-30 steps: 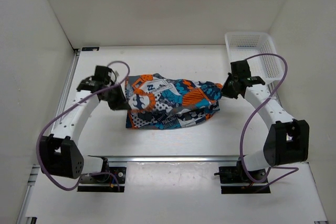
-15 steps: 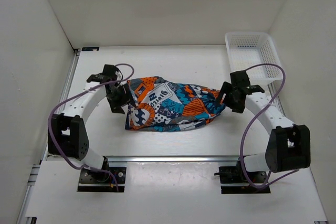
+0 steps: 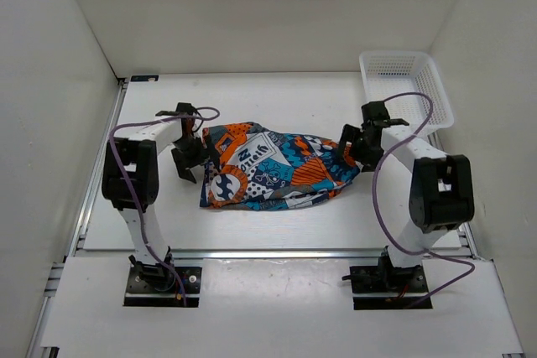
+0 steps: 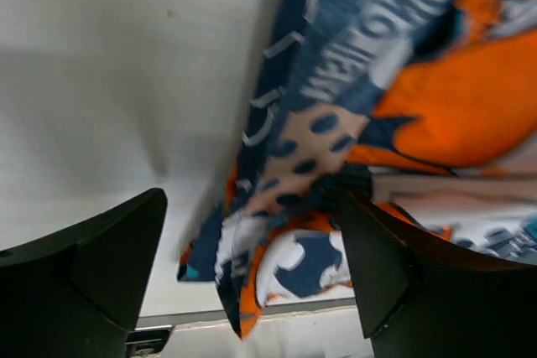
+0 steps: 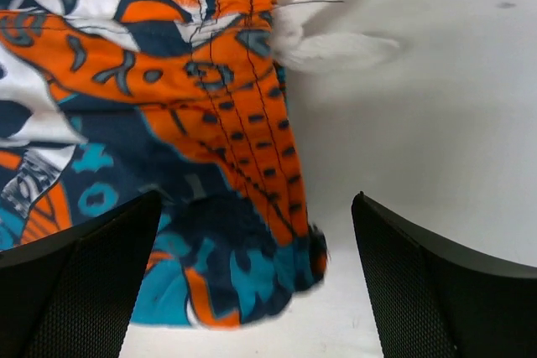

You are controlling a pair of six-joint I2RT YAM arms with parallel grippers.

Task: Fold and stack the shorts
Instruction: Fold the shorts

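The shorts (image 3: pixel 281 167), in a busy orange, teal, navy and white print, lie crumpled and folded over in the middle of the table. My left gripper (image 3: pixel 189 161) stands open at their left end. In the left wrist view the cloth's edge (image 4: pixel 277 232) hangs loose between the wide-apart fingers (image 4: pixel 101 266), gripped by neither. My right gripper (image 3: pixel 352 147) is open at the right end. In the right wrist view an orange stitched hem (image 5: pixel 252 115) lies on the table between the spread fingers (image 5: pixel 436 291), free of both.
A white mesh basket (image 3: pixel 407 85) stands at the back right corner, just behind the right arm. White walls close in the table on three sides. A metal rail (image 3: pixel 277 253) runs along the near edge.
Both grippers have gone from shut on the ends of the shorts to open and have let go. The shorts have settled onto the table. Both arms have leaned further forward and lower.
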